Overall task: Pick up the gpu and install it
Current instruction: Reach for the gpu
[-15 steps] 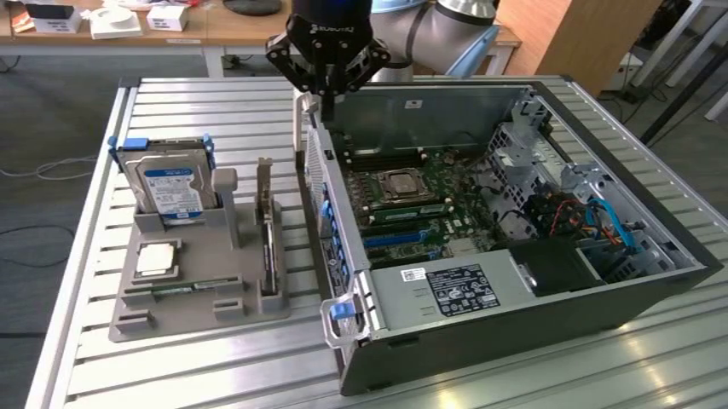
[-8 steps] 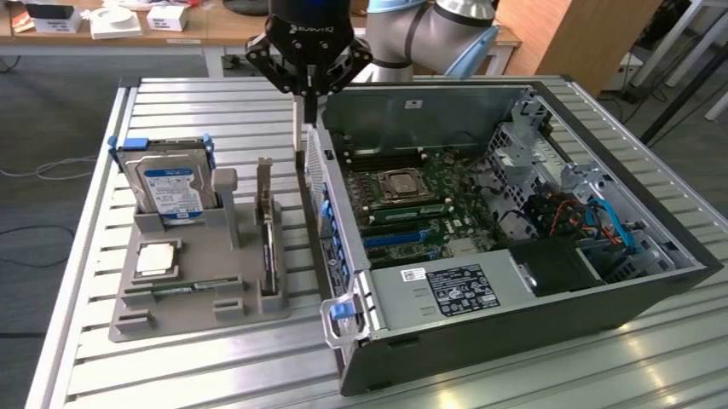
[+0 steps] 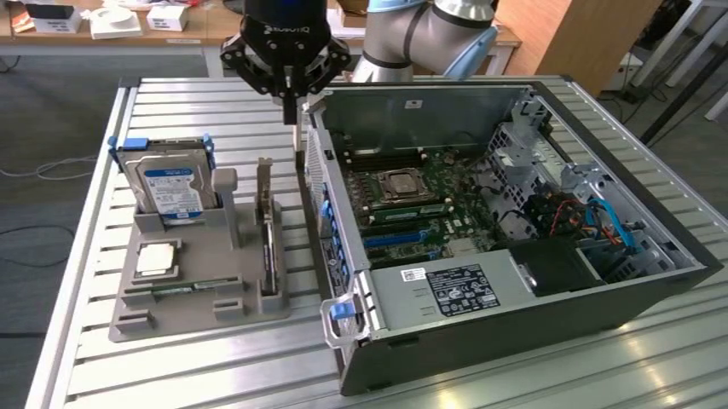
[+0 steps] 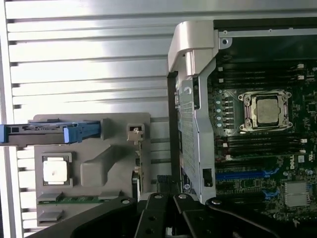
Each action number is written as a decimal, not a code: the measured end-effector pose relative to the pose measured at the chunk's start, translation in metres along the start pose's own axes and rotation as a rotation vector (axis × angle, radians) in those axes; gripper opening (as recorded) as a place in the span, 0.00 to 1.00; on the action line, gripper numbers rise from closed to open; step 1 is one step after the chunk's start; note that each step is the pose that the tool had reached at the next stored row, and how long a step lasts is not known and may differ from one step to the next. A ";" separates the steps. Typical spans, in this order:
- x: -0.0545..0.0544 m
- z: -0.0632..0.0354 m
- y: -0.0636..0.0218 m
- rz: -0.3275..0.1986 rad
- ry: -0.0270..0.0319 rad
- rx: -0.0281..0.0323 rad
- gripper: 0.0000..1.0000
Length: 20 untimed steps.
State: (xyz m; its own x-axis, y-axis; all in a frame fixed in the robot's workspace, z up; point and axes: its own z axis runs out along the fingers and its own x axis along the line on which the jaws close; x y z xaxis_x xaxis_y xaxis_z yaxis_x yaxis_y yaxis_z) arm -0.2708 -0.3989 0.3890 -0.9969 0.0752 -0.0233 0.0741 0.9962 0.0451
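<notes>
Closest to the wrist lens we noted the gripper (image 4: 164, 191), its black fingers pressed together, with nothing between them that we could make out. In the exterior view it hung at upper centre of the frame. Its tips pointed down over the gap between the grey parts holder (image 3: 187, 298) and the open computer case (image 3: 478, 341).

The gpu (image 3: 268, 239) stood on edge in the holder's slot nearest the case, left of centre, apart from the gripper tips.

We logged three other parts in the same holder: a hard drive (image 3: 170, 187) upright at the far end, a processor (image 3: 156, 258) lying flat, and a memory stick (image 3: 176, 291) near the front edge.

The case lay on its side at lower right, motherboard (image 3: 410, 204) exposed. Everything rested on a slatted metal table (image 3: 170, 375).
</notes>
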 end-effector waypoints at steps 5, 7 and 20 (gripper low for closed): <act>0.008 -0.0001 -0.0007 0.000 -0.0001 0.0001 0.11; 0.011 -0.0001 -0.0009 0.000 0.0000 0.0000 0.11; 0.016 -0.0005 -0.0071 0.000 0.0000 0.0007 0.11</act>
State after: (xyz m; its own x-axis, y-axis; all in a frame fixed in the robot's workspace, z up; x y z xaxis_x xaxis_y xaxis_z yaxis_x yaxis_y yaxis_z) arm -0.2877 -0.4047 0.3889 -0.9969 0.0753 -0.0233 0.0742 0.9963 0.0444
